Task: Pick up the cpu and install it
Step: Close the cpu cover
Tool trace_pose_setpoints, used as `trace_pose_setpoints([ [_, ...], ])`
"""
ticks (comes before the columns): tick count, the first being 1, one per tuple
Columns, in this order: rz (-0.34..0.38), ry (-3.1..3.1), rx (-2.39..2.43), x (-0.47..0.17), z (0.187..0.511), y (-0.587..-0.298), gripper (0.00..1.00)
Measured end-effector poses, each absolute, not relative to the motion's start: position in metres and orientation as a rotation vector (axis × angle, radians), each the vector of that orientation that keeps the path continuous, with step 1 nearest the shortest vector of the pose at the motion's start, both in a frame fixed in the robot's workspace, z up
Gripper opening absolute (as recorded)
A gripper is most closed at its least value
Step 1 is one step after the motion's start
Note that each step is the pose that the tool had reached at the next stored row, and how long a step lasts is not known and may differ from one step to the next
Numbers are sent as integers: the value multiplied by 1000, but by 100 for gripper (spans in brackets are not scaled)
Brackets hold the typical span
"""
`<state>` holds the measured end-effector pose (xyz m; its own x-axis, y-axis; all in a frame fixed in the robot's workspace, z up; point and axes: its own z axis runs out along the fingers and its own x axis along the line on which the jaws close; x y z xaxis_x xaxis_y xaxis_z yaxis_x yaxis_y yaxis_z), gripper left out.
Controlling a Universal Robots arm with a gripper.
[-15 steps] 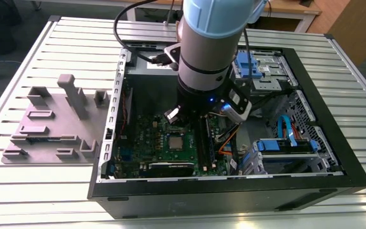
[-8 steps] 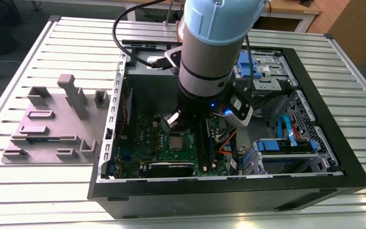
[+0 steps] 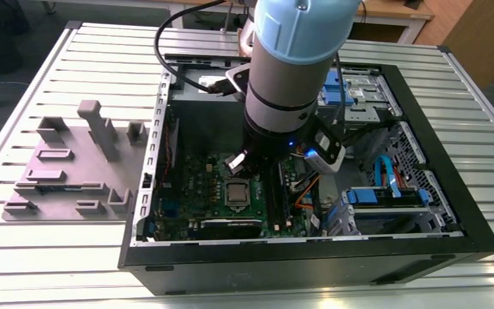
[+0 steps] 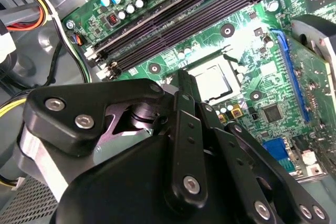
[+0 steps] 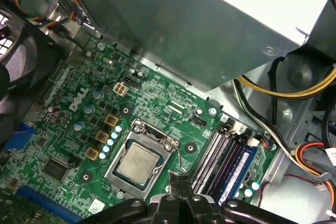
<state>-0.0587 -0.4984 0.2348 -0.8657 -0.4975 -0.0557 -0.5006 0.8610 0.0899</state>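
A ribbed, pale metal table (image 3: 58, 257) carries an open black computer case (image 3: 316, 257) lying on its side. The grey and light-blue robot arm (image 3: 294, 77) reaches down into the case. On the case floor lies the green motherboard (image 5: 173, 103).

Near the board's middle, beside the long dark memory slots (image 5: 220, 156), sits the dark square socket with its metal frame (image 5: 116, 167). The cpu (image 5: 137, 162), a small flat square chip with a pale silver-grey top, lies inside that socket and looks flat and square to the frame. The frame seems to be down around it.

The black two-fingered gripper (image 5: 181, 179) hangs just above the board at the socket's edge on the memory-slot side, close to the bent wire lever (image 5: 178, 156). Its fingers look drawn together with nothing between them.

By my reading, the chip is placed and the work now concerns securing it. To do that well:
- Keep the fingertips off the chip's top and off the small parts around the socket.
- Make any push straight and gentle, so the chip stays level.
- Keep the lever from slipping sideways towards the memory slots.
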Motion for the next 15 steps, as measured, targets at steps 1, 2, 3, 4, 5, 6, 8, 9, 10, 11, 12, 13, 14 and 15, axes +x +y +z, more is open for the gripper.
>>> trace_pose_setpoints([
  [1, 158, 3001, -805, -59, 235, -498, 11],
  [2, 158, 3001, -805, -59, 235, -498, 11],
  [3, 158, 3001, -805, -59, 235, -498, 11],
  [4, 158, 3001, -806, -59, 235, -498, 11],
  [5, 158, 3001, -806, -59, 235, -498, 11],
  [6, 157, 3001, -806, -59, 235, -498, 11],
  [8, 158, 3001, -805, -59, 235, -496, 11],
  [9, 158, 3001, -805, -59, 235, -495, 11],
  [10, 158, 3001, -805, -58, 235, -493, 11],
  [11, 158, 3001, -805, -58, 235, -491, 11],
  [12, 158, 3001, -805, -58, 235, -489, 11],
  [13, 158, 3001, -805, -58, 235, -487, 11],
  [14, 158, 3001, -805, -58, 235, -485, 11],
  [15, 158, 3001, -805, -58, 235, -483, 11],
])
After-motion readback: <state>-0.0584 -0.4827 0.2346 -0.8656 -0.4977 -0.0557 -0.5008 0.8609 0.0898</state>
